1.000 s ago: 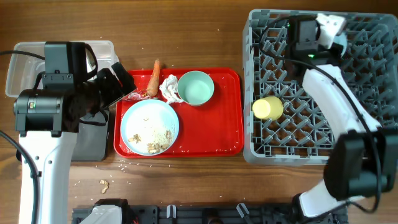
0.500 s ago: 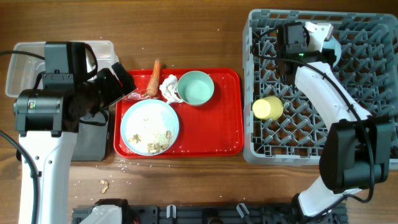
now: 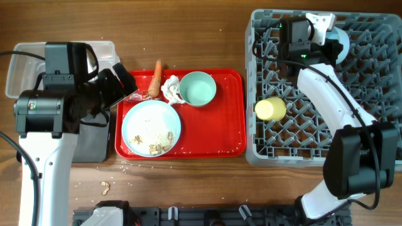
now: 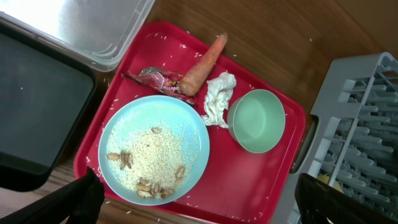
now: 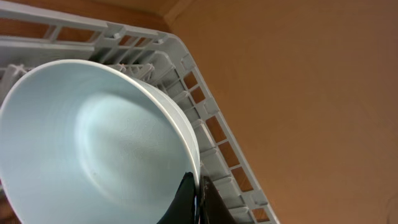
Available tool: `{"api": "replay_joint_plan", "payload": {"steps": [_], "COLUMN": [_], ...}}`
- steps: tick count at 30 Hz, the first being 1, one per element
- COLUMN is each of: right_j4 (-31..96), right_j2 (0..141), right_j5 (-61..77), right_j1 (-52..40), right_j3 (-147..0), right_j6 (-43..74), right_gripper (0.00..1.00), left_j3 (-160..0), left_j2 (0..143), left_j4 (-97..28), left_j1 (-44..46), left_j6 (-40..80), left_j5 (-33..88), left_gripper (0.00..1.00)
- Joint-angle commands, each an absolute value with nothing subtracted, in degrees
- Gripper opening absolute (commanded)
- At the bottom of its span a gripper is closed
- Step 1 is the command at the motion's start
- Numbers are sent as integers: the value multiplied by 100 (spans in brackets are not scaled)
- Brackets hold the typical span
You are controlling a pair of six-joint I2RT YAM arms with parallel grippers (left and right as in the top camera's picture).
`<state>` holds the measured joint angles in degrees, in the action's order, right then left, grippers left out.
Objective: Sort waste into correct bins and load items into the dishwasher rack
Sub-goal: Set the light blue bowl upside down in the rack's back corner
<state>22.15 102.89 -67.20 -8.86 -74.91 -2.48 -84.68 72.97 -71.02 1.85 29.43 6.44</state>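
Pale-blue bowl (image 5: 93, 143) rim apparently in clamp of right pincer (image 5: 198, 194), arm (image 3: 328, 94) outstretched over rack (image 3: 377, 94); left pincer (image 4: 208, 199) apart.

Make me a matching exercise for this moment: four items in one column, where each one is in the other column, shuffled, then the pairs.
Items
1. carrot
2. cup
3. blue bowl
4. crumbs

Places
A. on the plate
B. in the rack, nothing gripping it
C. rim pinched by the right fingers
D. at the red tray's edge, beside the wrapper

Pairs: 1-D, 2-B, 3-C, 4-A
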Motion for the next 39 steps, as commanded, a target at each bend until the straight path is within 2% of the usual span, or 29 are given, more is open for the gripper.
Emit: {"api": "replay_joint_plan", "payload": {"steps": [1, 16, 20, 28, 35, 37, 39], "right_j4": [2351, 2528, 1959, 2029, 1931, 1925, 1929], "right_j2": [10224, 10481, 10479, 10680, 10704, 10702, 10659], "right_j5": [-6941, -7150, -7478, -7196, -7004, -7113, -7216], "right_j1": [-882, -1192, -1090, -1087, -1671, -1894, -2056], "right_j3": [-7476, -7262, -7273, -7269, -7271, -7295, -7358], "right_j6": [-403, -263, -803, -862, -904, -902, -906], "right_gripper": [4, 4, 4, 4, 5, 7, 22], "left_j3": [-8499, -8499, -8499, -8499, -8499, -8499, -8499], "left_j2": [7308, 7308, 7308, 7308, 7308, 7308, 7308], "left_j4": [-7098, -7098, -7100, -7098, -7098, -7098, -7098], "left_j1": [154, 152, 152, 152, 152, 152, 154], "left_j6": [2880, 2880, 2880, 2880, 2880, 2880, 2880], "left_j5": [611, 611, 611, 611, 611, 611, 611], "left_gripper": [100, 100, 100, 100, 100, 100, 100]}}
